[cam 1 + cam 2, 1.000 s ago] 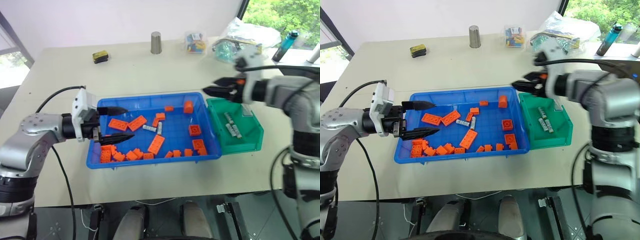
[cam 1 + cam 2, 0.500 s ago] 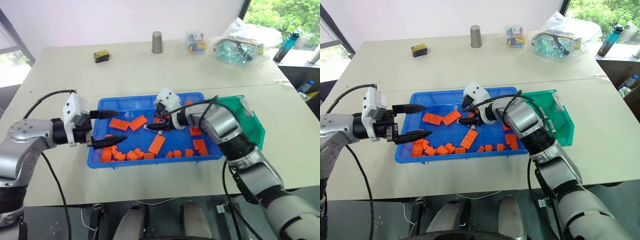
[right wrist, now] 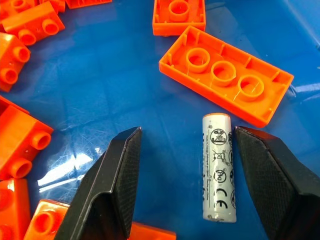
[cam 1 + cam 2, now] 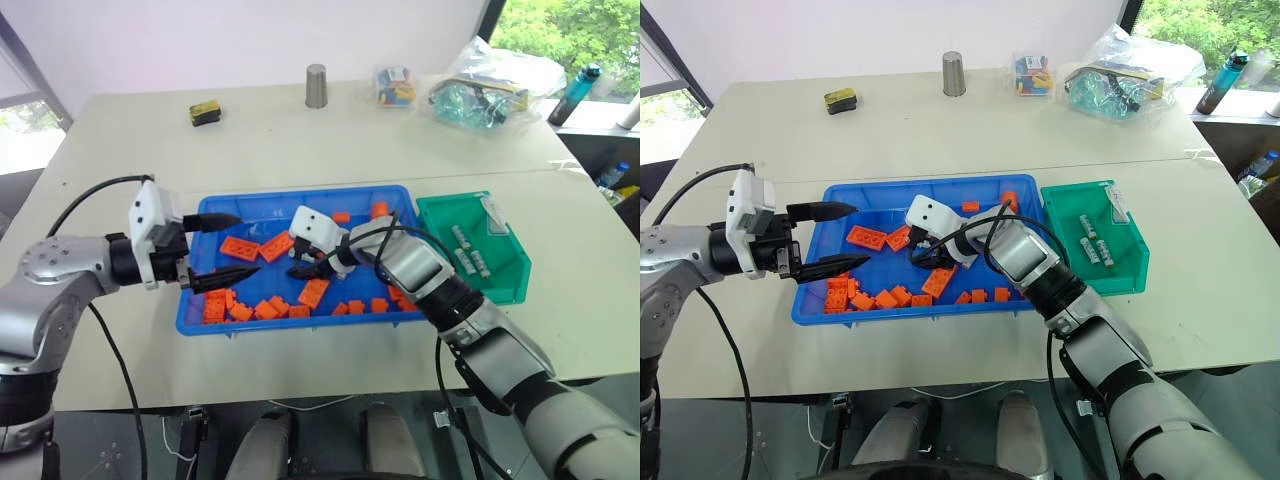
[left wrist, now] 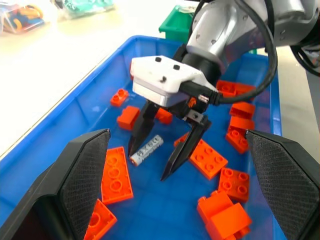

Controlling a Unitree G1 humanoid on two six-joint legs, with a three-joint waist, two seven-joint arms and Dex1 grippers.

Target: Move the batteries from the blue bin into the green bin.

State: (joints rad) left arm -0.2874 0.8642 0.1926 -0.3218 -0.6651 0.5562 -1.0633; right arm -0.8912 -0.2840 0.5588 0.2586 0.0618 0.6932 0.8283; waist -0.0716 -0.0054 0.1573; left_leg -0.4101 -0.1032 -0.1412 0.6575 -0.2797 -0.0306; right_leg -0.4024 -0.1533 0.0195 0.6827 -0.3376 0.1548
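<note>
Since my right fingers (image 3: 182, 185) stand parted and empty over the floor of the big shallow bright-blue plastic bin (image 5: 85, 100), the small silver-grey cylindrical battery (image 3: 219, 167) lies between them, hard against one finger, its length running along theirs.

Blue bin (image 4: 270, 318), orange bricks (image 4: 238, 248), green bin (image 4: 505, 288), silver-grey battery (image 3: 218, 167)

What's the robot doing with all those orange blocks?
It is picking batteries out from among the orange bricks. Its right gripper is down in the blue bin, fingers open around one battery lying flat. A few batteries already lie in the green bin. The left gripper hovers open over the blue bin's other end.
</note>
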